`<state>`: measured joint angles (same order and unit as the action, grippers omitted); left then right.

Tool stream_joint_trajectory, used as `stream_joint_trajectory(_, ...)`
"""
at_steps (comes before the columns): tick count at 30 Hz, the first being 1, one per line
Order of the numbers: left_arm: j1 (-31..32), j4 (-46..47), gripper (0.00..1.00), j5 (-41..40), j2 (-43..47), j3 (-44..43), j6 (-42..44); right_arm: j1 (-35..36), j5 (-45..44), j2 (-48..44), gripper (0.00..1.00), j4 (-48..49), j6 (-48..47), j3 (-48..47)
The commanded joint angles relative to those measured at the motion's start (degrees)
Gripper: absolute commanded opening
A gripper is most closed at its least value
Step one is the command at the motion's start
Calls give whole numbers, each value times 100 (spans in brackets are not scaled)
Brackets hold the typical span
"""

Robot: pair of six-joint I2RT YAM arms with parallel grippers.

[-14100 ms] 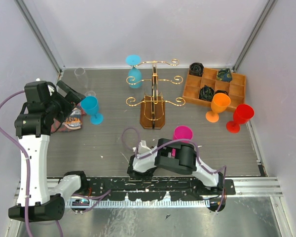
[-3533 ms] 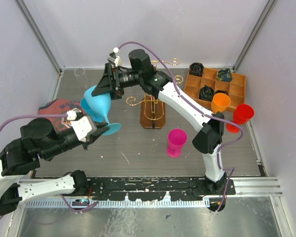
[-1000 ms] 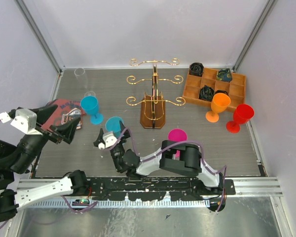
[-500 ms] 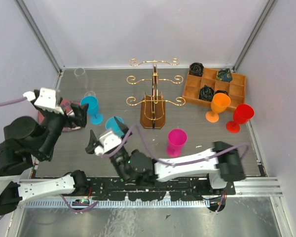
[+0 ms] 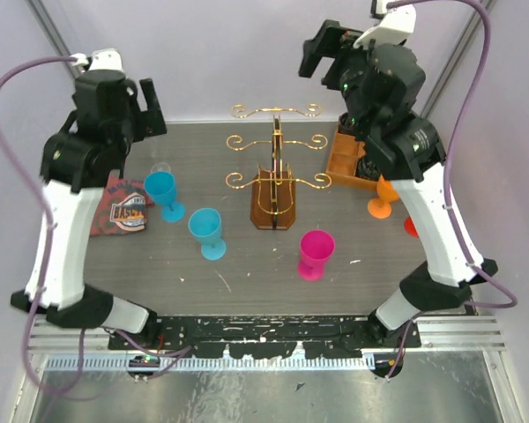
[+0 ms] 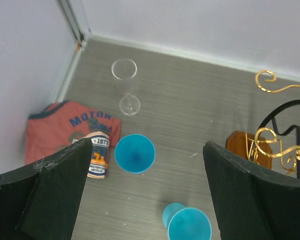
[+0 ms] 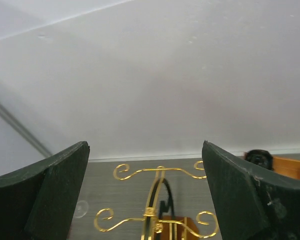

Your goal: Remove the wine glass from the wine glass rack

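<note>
So, the gold wire wine glass rack (image 5: 275,169) hangs bare, and the job looks done.
Nearest turquoise plastic wine glass (image 5: 208,232) stands on the grey tabletop (image 5: 247,257) just left of it. Left end effector (image 6: 146,147) and right end effector (image 7: 144,145) are both wide open, empty and raised, so probably only parking is left.

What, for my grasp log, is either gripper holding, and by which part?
Nothing is held: the left gripper and the right gripper both stand open and empty.
</note>
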<state>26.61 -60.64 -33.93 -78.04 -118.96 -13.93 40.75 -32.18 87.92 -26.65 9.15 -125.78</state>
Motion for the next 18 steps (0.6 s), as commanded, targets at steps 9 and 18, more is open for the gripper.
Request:
stream_joint_trajectory(9,-2316,-601,96,3000,-1366,-251,-831,-3380,3519,885,100,-2347,1109,357)
stream_joint_trajectory(18,-2319,-382,99,3013,-1095,426,-681,-3381,3213,402,100,-1895,904,1259)
